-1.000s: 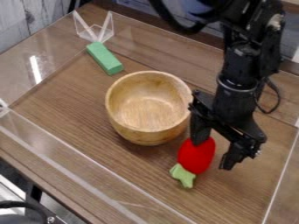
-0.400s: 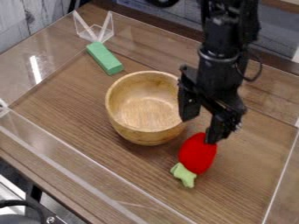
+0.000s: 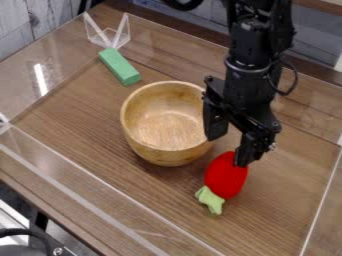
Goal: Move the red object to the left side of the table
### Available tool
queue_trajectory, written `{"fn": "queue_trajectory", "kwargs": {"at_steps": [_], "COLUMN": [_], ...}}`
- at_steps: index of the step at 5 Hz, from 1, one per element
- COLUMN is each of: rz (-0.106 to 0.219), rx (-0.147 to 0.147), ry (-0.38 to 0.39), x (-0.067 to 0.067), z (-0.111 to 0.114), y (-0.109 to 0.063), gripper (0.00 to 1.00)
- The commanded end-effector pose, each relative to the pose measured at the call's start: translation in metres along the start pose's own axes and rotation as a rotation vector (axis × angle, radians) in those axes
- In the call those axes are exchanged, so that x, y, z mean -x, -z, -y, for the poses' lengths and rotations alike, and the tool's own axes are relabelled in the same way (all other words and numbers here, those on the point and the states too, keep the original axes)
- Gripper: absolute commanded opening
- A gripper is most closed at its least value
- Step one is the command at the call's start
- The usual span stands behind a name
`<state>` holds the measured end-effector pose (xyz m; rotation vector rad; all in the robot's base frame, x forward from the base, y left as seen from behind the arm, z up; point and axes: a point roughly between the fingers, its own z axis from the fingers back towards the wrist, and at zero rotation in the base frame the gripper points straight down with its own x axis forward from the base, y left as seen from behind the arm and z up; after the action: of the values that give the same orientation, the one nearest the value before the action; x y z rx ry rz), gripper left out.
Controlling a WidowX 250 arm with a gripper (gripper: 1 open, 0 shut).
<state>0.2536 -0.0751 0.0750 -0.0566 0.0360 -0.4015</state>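
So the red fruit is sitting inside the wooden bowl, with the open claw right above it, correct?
Not quite. The red fruit lies on the table beside the bowl, not inside it; the bowl looks empty. The camera view shows this. The rest holds: the open claw is right above the fruit.

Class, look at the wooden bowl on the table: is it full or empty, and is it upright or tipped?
Empty and upright. The wooden bowl sits rim up, and its bare inside shows with nothing in it; the red object lies outside, beside it.
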Motion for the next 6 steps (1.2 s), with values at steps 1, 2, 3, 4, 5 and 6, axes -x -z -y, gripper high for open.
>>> {"fn": "queue_trajectory", "kwargs": {"at_steps": [1,2,3,4,5,6], "rz": [0.045,0.044,0.046,0.052,0.067,0.080], "rx": [-0.004,0.000,0.004,0.005,-0.002,-0.006], "ry": [-0.002,-0.012,-0.044,-0.075,-0.048,-0.016], "x": [-0.002,-0.002,0.003,0.007,-0.004,-0.014], "z": [0.007,0.012,0.008,0.004,0.011,0.019], "y": [-0.014,-0.016,-0.005,0.003,-0.013,-0.026], "gripper": [1.00,1.00,1.00,0.00,0.00,1.00]}}
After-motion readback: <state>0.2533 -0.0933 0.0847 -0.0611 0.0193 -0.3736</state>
